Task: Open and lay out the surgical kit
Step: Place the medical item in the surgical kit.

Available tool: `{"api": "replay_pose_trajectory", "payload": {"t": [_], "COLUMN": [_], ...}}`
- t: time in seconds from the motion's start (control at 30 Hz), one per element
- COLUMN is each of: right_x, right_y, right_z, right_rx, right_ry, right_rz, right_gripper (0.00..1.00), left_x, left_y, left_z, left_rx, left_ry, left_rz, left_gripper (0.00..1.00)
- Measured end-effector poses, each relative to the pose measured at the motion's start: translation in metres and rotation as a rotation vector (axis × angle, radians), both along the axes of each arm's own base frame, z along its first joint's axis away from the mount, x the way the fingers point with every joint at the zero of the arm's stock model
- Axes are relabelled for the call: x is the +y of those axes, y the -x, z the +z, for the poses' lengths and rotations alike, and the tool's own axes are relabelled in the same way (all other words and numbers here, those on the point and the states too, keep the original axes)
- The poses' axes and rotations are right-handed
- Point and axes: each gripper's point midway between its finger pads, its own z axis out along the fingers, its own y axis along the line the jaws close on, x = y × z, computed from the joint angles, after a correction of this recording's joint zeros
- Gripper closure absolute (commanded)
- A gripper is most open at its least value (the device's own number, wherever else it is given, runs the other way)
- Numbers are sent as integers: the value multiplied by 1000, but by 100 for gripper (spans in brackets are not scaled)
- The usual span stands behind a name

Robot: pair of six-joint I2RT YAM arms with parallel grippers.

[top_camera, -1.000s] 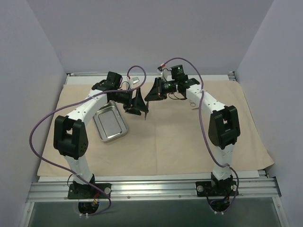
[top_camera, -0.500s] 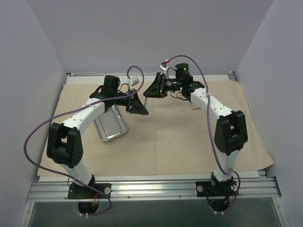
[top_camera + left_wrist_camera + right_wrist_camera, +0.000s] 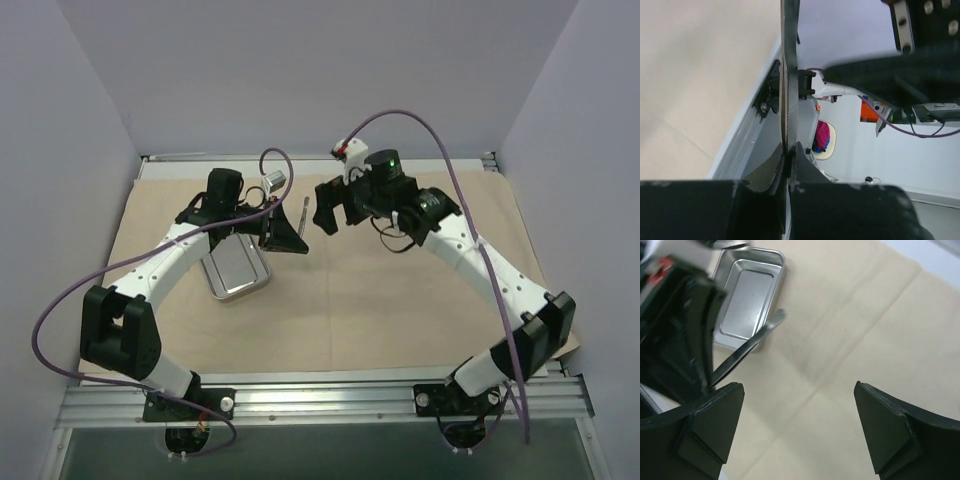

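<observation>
Overhead, the beige cloth wrap (image 3: 380, 300) is seen spread flat over the table, and the small steel tray (image 3: 238, 268) is found lying on it at about 9 o'clock from the cloth's middle, turned askew to the cloth's edges. The left gripper (image 3: 292, 236) is held just at 2 o'clock of the tray, its fingers pressed together on a thin metal instrument (image 3: 303, 213). The instrument is pinched by its near end and is pointed toward 12 o'clock, away from the arm bases. From the left wrist it is seen edge-on, as a narrow dark strip rising out of the closed fingertips, with the cloth lying off at 10 o'clock. The right gripper (image 3: 799, 387) is placed close by at 3 o'clock of the instrument and is turned toward it. Its two fingers (image 3: 710, 425) are spread wide apart, and only the cloth is shown between them. From the right wrist the instrument is seen slanting out of the left gripper toward 1 o'clock, its rounded tip crossing the tray's long edge, while the tray itself is framed at 11 o'clock. The right fingers are not touching the instrument.
</observation>
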Motion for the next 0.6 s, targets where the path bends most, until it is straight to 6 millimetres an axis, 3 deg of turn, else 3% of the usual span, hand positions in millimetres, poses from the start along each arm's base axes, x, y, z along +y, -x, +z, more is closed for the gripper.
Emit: {"api": "replay_pose_trajectory", "payload": {"t": [0.17,0.27,0.43,0.6], "right_x": [4,-3,-17,-7], "right_y": [64,86,92,102], "right_z": [18,18,12,-1], "right_rx": [-389,-560,-717,-809], "right_ry": [260,394,567,649], "right_rz": [230,345,453,566], "right_gripper": [2,5,36,43], "left_x": [5,2,-4,-9], "left_y": [18,25,57,87], "left_z": [-1,-7,-12,-19], "left_rx": [87,148,230,314], "left_ry": [-15,-35,-39,-11], "left_rz": [17,21,-9,-36], "left_gripper": [98,98,98,98]}}
